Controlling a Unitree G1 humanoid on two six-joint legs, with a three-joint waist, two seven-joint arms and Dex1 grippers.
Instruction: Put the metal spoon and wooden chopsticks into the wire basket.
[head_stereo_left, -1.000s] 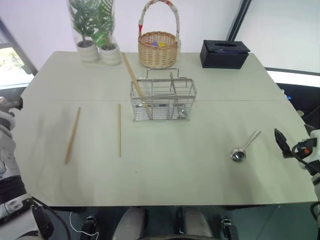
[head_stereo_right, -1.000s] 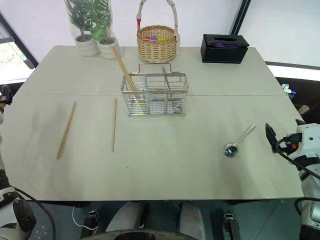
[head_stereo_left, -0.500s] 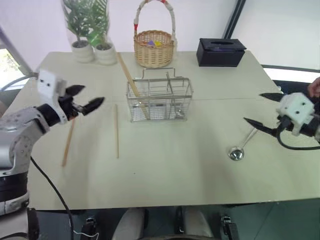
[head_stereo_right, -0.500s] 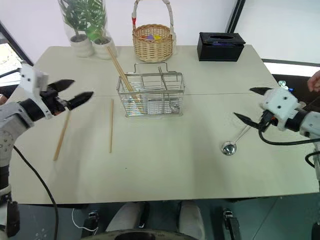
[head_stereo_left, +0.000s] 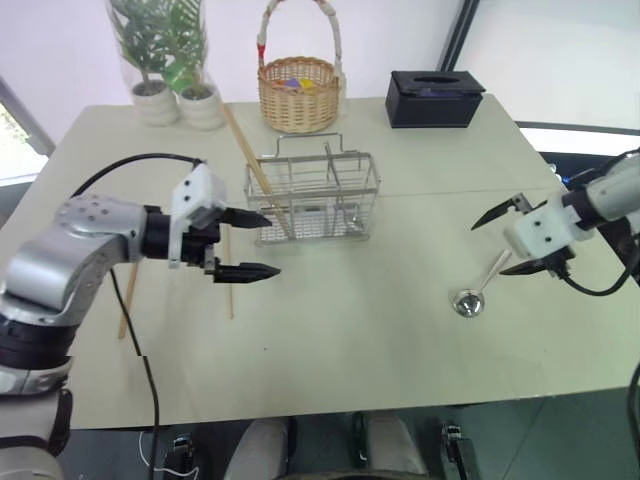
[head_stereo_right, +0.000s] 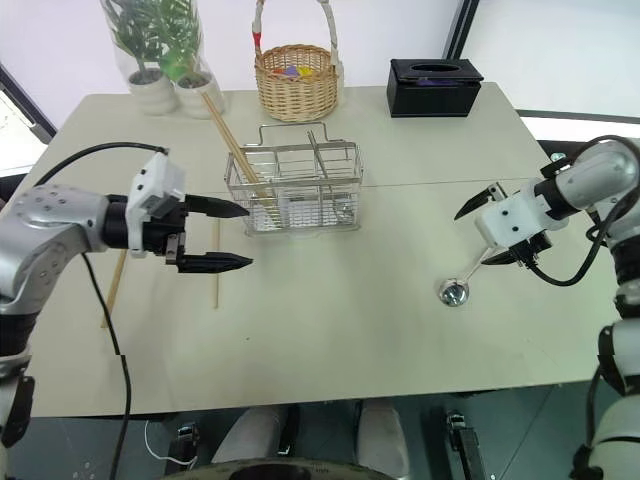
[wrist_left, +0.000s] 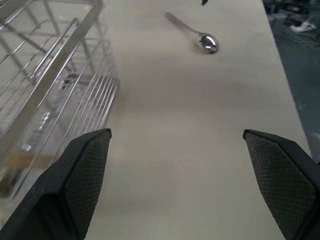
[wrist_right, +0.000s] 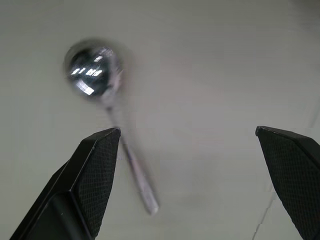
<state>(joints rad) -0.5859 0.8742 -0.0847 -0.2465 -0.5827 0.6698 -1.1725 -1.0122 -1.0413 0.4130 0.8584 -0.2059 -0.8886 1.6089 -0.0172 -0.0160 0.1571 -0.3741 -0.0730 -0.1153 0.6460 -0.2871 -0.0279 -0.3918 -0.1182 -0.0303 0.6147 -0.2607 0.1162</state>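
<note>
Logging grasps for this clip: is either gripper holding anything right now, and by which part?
Nothing is held. The left gripper is open beside the wire basket; the right gripper is open above the spoon lying on the table.

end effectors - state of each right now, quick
Left end effector: open, empty, beside the basket.
Right end effector: open, empty, above the spoon.

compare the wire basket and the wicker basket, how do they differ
The wire basket is rectangular, silver open grid, mid-table; the wicker basket is round, woven tan, at the far edge. The wire basket holds a leaning chopstick and has a low thin handle; the wicker basket's handle arches tall. Both stand upright on the table.
</note>
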